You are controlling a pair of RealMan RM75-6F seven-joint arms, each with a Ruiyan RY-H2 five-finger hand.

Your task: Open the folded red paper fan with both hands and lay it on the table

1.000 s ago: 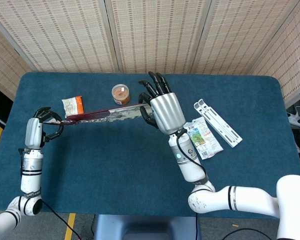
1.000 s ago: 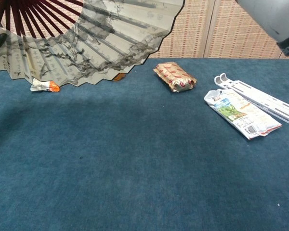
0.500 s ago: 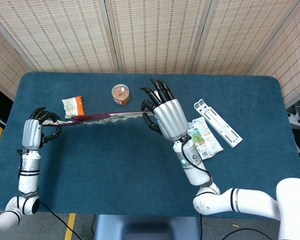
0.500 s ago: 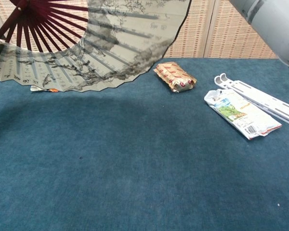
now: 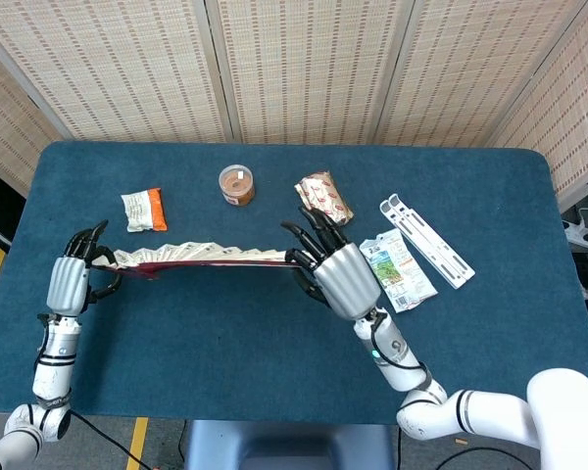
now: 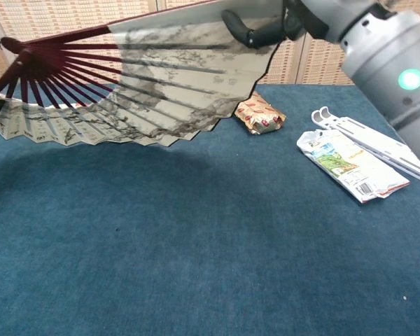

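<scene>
The red paper fan (image 5: 206,257) is spread open and held in the air between both hands. The head view shows it almost edge-on; in the chest view the fan (image 6: 140,84) shows its dark red ribs and ink-painted grey leaf. My left hand (image 5: 73,279) grips the pivot end at the left. My right hand (image 5: 333,276) holds the outer guard stick at the right, and in the chest view the right hand (image 6: 301,17) has its dark fingers (image 6: 255,31) curled over the fan's top edge. The fan hangs above the blue table (image 5: 225,343).
An orange and white snack packet (image 5: 142,209) and a small round tub (image 5: 237,184) lie behind the fan. A gold and red packet (image 5: 323,199), a green and white sachet (image 5: 397,269) and a white plastic holder (image 5: 426,240) lie to the right.
Both hands have moved toward the table's near side with the fan, which has spread a little wider. The gold and red packet, hidden behind the right hand before, now shows in the head view.
</scene>
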